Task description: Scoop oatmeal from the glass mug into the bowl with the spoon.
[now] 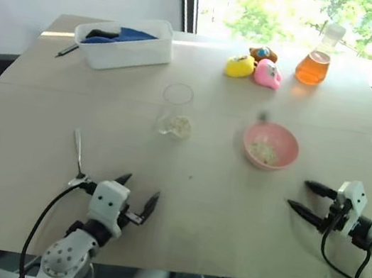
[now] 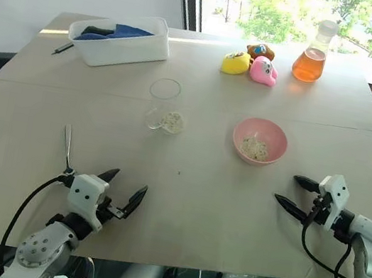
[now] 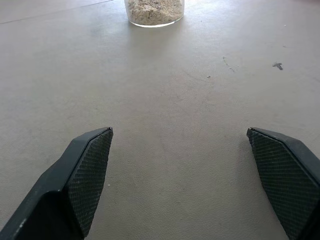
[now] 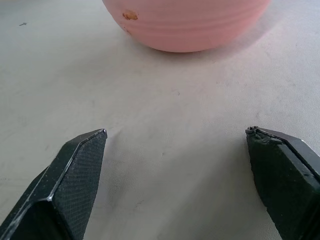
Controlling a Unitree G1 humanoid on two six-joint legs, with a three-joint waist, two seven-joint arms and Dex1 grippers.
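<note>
No readable text anywhere (labels, brands, numbers).

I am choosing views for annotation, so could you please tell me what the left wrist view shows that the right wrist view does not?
Left wrist view alone: the base of the glass mug with oatmeal inside, ahead of the left end effector, whose black fingers stand wide apart with nothing between them.

Right wrist view alone: the lower wall of the pink bowl, with an orange speck on it, ahead of the open, empty right end effector.

Both: the bare beige table.
</note>
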